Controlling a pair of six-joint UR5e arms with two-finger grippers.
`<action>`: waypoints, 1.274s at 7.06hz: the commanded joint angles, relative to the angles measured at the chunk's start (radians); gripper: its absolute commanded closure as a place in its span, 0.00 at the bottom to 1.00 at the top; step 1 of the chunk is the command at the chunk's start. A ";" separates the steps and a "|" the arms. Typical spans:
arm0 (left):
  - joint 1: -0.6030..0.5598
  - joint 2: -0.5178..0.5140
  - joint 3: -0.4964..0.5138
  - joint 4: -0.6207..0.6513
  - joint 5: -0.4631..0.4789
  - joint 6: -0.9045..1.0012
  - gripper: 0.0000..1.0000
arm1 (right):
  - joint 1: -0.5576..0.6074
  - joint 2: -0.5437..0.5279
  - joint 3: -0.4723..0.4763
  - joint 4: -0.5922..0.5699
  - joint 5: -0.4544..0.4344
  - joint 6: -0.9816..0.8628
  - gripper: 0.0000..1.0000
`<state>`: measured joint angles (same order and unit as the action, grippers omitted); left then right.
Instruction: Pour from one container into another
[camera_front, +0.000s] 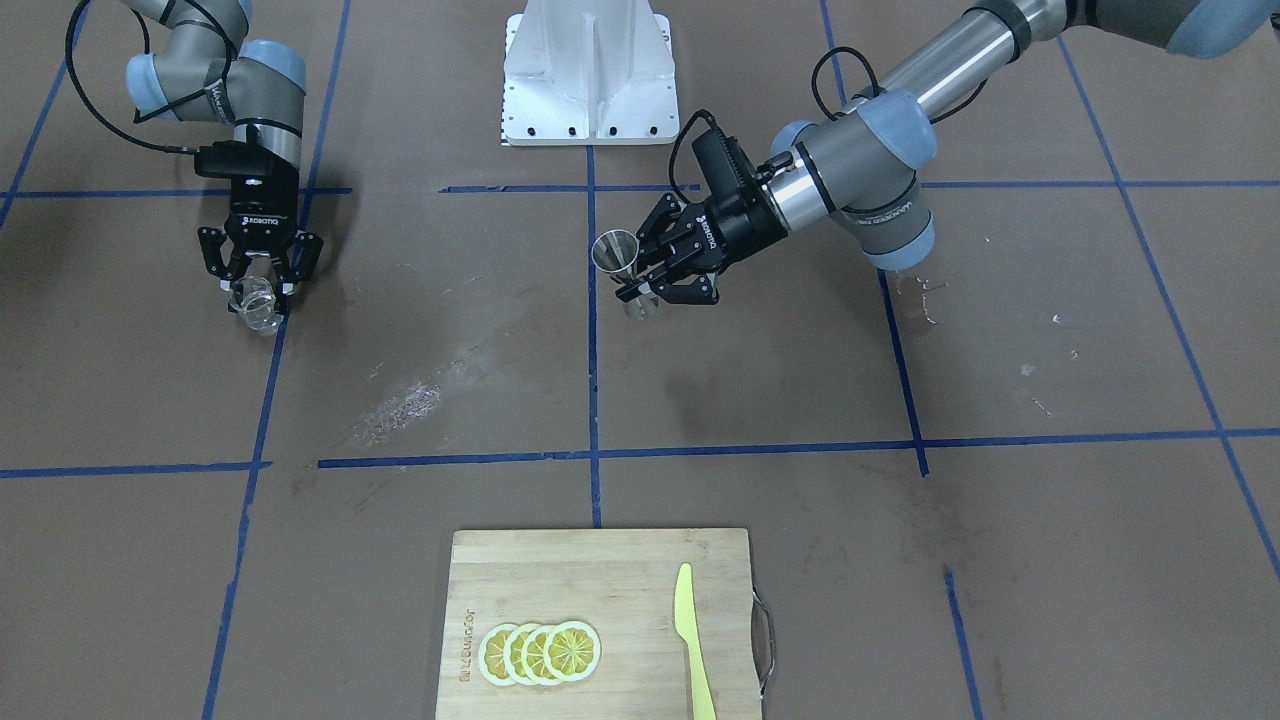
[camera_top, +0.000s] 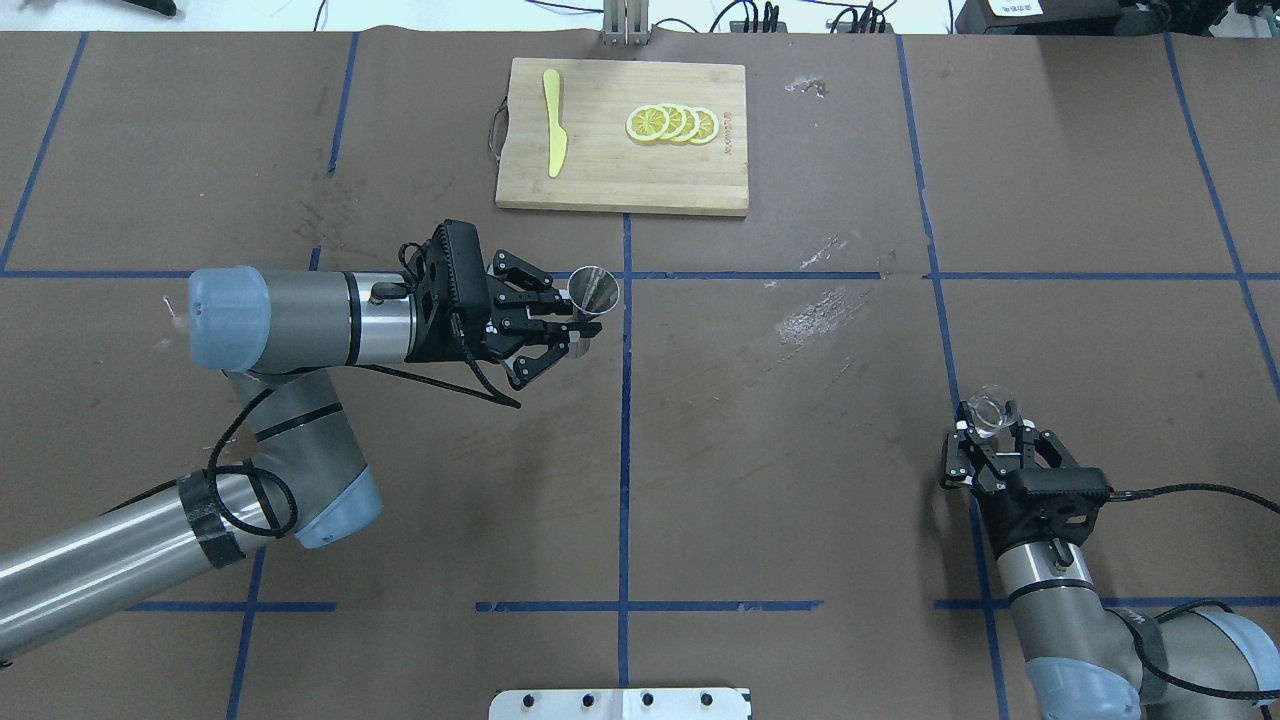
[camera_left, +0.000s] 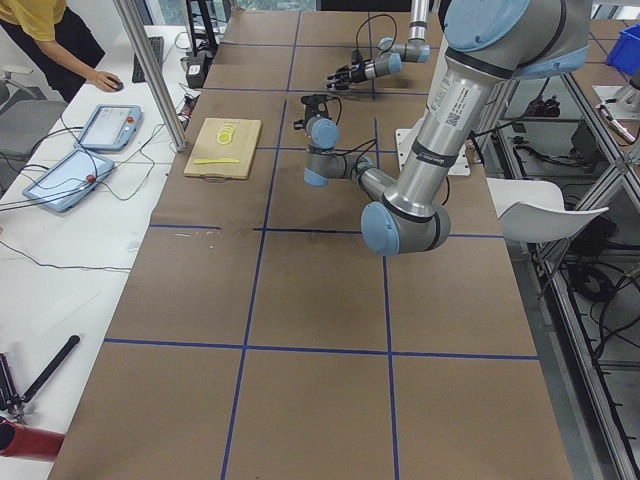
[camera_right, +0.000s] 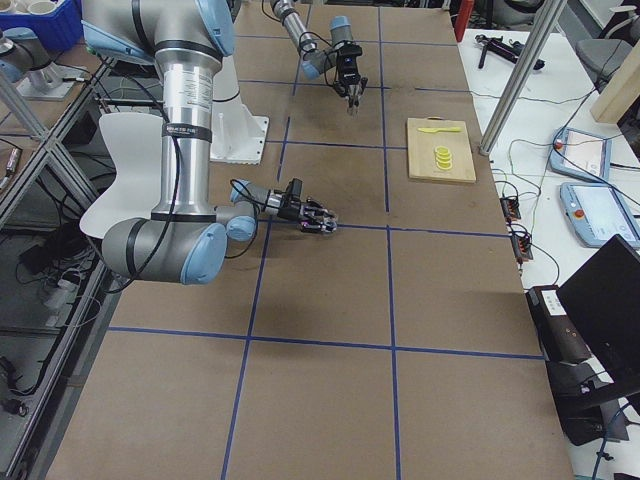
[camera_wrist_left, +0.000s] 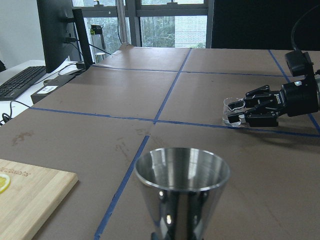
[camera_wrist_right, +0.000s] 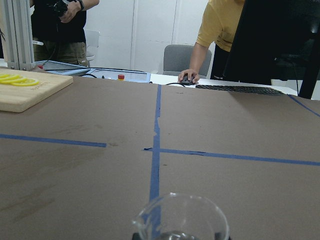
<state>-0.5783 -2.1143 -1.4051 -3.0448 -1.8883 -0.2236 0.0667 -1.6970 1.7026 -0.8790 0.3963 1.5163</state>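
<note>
Across the brown surface (camera_top: 760, 450), judged a wide gap left to close: best done by carrying the right arm (camera_top: 1040, 570) toward the left arm (camera_top: 300, 320) level and unhurried, tipping only with lip over mouth. Reached in nearly level from the left, left jaws clamped on the steel jigger (camera_top: 593, 291) at its waist, upright near centre. Hung low at near right, right jaws closed around the glass cup (camera_top: 990, 412).

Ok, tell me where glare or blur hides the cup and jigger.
Left wrist view: the jigger is crisp, with bright reflections on its steel. Right wrist view: the glass cup is cropped at the bottom edge and faint against the table. Overhead view: the cup in the right hand is only pale glints.
</note>
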 joint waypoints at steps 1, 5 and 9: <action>0.000 0.001 0.000 -0.003 0.000 0.001 1.00 | 0.004 0.002 0.047 -0.002 0.002 -0.094 1.00; 0.002 0.007 0.000 -0.005 -0.002 0.001 1.00 | 0.096 0.000 0.083 0.380 0.127 -0.562 1.00; 0.008 0.010 0.000 -0.002 0.002 0.001 1.00 | 0.149 0.083 0.089 0.434 0.157 -0.838 1.00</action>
<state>-0.5733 -2.1056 -1.4053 -3.0488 -1.8883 -0.2228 0.2026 -1.6698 1.7877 -0.4497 0.5365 0.7588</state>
